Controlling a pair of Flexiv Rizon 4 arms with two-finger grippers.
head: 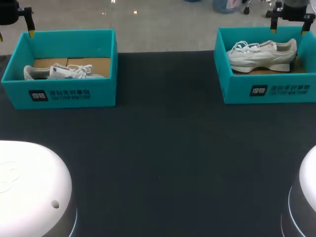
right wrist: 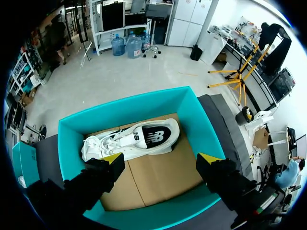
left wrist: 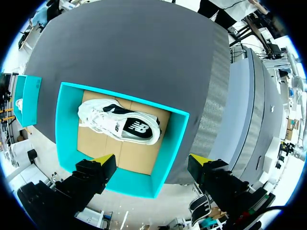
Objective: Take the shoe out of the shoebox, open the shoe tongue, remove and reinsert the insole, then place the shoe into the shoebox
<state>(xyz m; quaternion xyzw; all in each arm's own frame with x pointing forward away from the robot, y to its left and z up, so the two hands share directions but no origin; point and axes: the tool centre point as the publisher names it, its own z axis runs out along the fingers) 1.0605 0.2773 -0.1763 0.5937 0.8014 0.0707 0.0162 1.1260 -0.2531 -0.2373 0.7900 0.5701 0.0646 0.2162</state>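
Two teal shoeboxes stand at the table's far side. The left shoebox (head: 64,94) holds a white shoe (head: 59,72) standing upright on brown cardboard. In the right shoebox (head: 276,91) lies another white shoe (head: 261,55), side towards me. My left gripper (head: 16,34) hangs open above the left box's far corner, with that box (left wrist: 64,129) and its shoe (left wrist: 120,123) below its fingers. Over the right box's far edge my right gripper (head: 289,29) is open too, the shoe (right wrist: 139,139) just ahead of its tips (right wrist: 160,158). Neither gripper touches anything.
The dark table (head: 163,163) stretches between and in front of the boxes. My arms' white bases (head: 29,192) fill the near corners. In the left wrist view the other box (left wrist: 26,96) shows far off at the table's edge.
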